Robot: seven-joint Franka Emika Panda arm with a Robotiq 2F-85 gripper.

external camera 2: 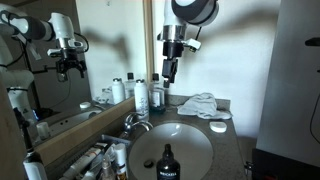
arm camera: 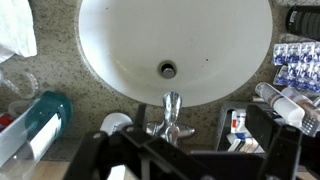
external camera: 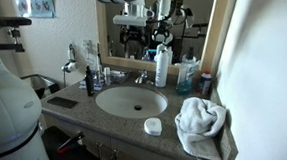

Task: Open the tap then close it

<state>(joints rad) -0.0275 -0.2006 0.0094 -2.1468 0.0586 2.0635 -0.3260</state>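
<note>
In an exterior view the tap (external camera: 140, 78) stands at twelve o'clock of the basin (external camera: 115, 100), untouched. In an exterior view my jaws hang above the tap (external camera 2: 135, 122). Wrist view: jaws spread open, tap (arm camera: 172, 108) at six o'clock between them, lined up for its lever.

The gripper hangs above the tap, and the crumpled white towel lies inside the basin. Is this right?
Not quite. An exterior view shows the towel on the counter beside the basin, not inside it. The gripper does hang above the tap.
</note>
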